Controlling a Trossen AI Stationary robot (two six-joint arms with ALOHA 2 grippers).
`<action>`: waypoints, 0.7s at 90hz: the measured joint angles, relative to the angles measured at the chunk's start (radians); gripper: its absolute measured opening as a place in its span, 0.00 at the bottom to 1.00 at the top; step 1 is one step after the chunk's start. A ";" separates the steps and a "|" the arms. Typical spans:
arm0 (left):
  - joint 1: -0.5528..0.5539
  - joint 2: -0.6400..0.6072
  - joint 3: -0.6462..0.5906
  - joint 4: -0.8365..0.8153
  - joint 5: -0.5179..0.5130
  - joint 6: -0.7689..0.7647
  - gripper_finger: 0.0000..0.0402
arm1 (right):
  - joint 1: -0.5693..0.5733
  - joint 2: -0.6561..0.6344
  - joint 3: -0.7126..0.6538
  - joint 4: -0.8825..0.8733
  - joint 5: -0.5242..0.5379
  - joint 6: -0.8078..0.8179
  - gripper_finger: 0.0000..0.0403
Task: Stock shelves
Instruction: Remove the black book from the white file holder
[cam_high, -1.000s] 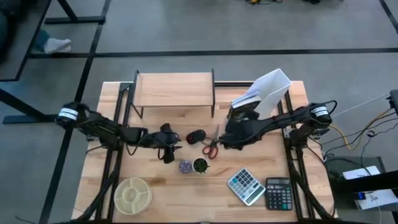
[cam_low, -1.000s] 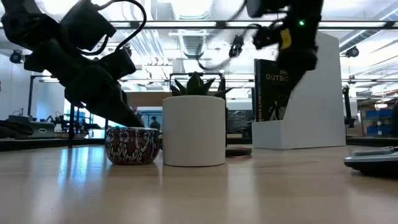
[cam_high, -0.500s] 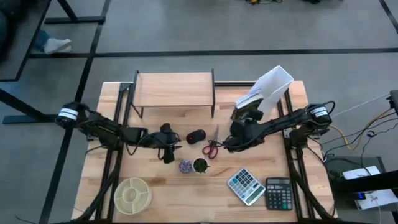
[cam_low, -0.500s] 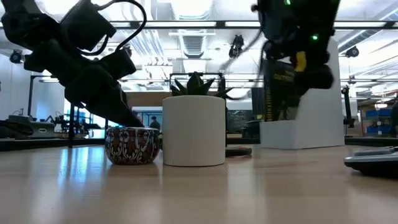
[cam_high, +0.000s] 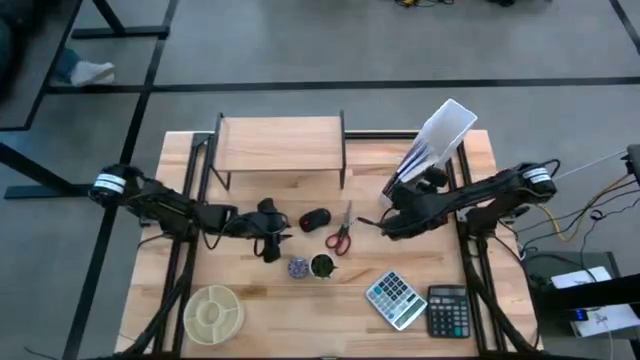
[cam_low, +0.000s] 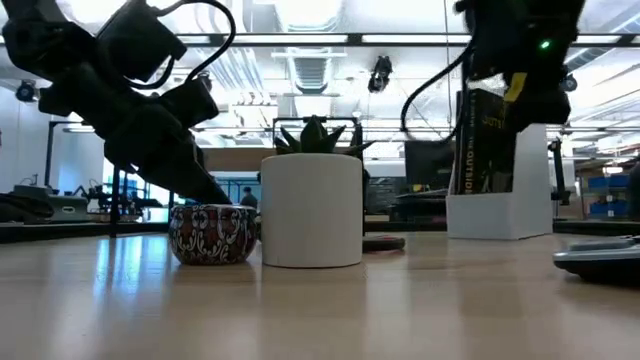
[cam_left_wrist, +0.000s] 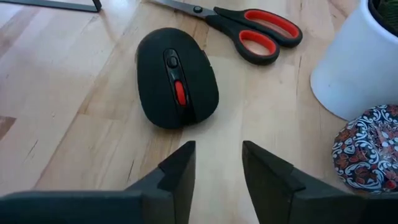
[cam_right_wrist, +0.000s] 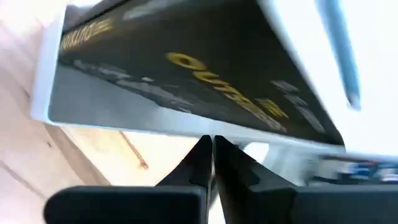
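The fingers of my right gripper are pressed together on nothing, centre-right of the high view, beside the white file holder with its book. My left gripper is parted near the mouse. The shelf stands upper centre, apart from both.

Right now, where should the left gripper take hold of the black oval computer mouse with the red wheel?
Grip the black oval computer mouse across its two long sides, near the middle, coming down from above. It lies flat on the wooden table, roughly lengthwise toward the open left gripper, so its narrow width likely fits between the fingers.
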 joint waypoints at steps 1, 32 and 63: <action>0.000 0.000 0.000 0.000 0.000 0.000 0.28 | 0.005 -0.013 -0.004 0.005 0.000 0.009 0.00; 0.000 0.000 0.000 0.001 0.000 0.003 0.28 | 0.162 -0.328 -0.142 0.282 0.083 0.279 0.00; 0.000 0.000 0.000 0.002 0.000 0.011 0.32 | 0.129 -0.323 -0.179 0.271 0.104 0.824 0.26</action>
